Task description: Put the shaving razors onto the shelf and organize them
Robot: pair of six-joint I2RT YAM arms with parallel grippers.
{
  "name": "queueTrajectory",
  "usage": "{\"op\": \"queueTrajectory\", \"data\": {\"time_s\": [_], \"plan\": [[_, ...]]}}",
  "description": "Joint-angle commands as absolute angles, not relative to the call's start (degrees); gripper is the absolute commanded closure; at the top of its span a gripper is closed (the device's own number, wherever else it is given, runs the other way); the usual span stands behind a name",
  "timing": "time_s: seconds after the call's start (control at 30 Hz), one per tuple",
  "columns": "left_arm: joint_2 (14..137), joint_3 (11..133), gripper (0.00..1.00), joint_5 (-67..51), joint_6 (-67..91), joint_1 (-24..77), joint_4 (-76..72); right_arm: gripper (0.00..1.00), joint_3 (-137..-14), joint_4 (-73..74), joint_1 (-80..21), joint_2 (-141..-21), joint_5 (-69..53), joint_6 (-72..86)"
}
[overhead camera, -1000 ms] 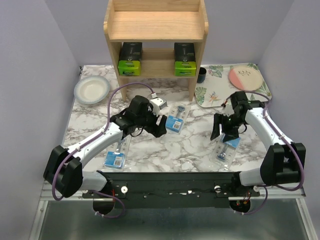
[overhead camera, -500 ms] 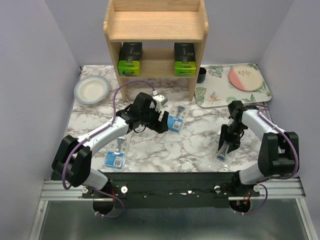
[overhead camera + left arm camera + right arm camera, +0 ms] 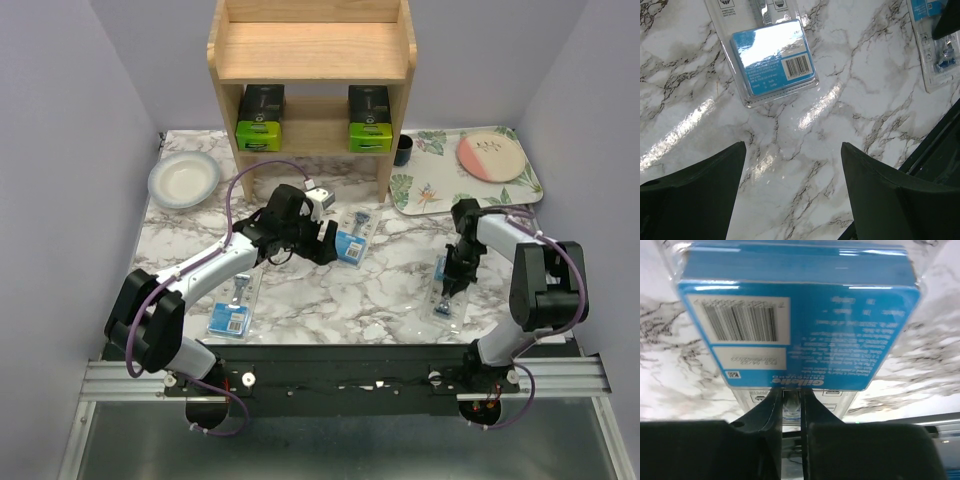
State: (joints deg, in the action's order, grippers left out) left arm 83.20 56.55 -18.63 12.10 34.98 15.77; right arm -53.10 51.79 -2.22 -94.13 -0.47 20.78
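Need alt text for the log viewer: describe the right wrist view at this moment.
A flat clear blister pack with a blue barcoded label card fills most of the frame, its middle pinched between the nearly closed black fingers of the right hand. The white grey-veined marble tabletop shows on either side.

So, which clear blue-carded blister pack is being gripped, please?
The rightmost clear blister pack, pinched by the right gripper; the middle pack and left pack lie free.
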Motion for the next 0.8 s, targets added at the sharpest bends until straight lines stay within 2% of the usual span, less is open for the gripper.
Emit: {"op": "queueTrajectory", "data": {"time_s": [0.0, 0.1, 0.27, 0.47, 0.6, 0.63, 0.77], "plan": [[82.71, 57.39, 0.14, -17.84, 11.78, 34.80, 13.89, 0.91, -55.01, 49.47, -2.02, -90.82, 3.26, 17.50], [81.30, 57.30, 0.14, -17.40, 10.73, 34.54, 14.15, 0.99, -59.31, 52.99, -2.11, -83.80, -2.71, 12.76], [77.70, 57.39, 0.14, -17.05, 8.62, 33.75, 14.24, 0.99, -74.92, 59.23, -3.16, -75.34, -13.00, 7.92], [74.71, 56.78, 0.14, -16.96, 7.12, 31.73, 13.54, 0.99, -92.17, 55.64, -10.36, -69.88, -22.76, 4.31], [73.39, 55.90, 0.14, -17.40, 7.56, 30.76, 12.22, 0.99, -103.95, 50.28, -18.87, -73.81, -21.28, 5.53], [73.04, 55.72, 0.14, -17.66, 7.82, 30.33, 11.96, 0.99, -111.20, 49.84, -20.29, -75.57, -19.18, 5.10], [72.33, 55.55, 0.14, -18.72, 8.17, 29.62, 11.78, 0.99, -127.59, 48.96, -24.87, -86.20, -12.49, 3.87]]}}
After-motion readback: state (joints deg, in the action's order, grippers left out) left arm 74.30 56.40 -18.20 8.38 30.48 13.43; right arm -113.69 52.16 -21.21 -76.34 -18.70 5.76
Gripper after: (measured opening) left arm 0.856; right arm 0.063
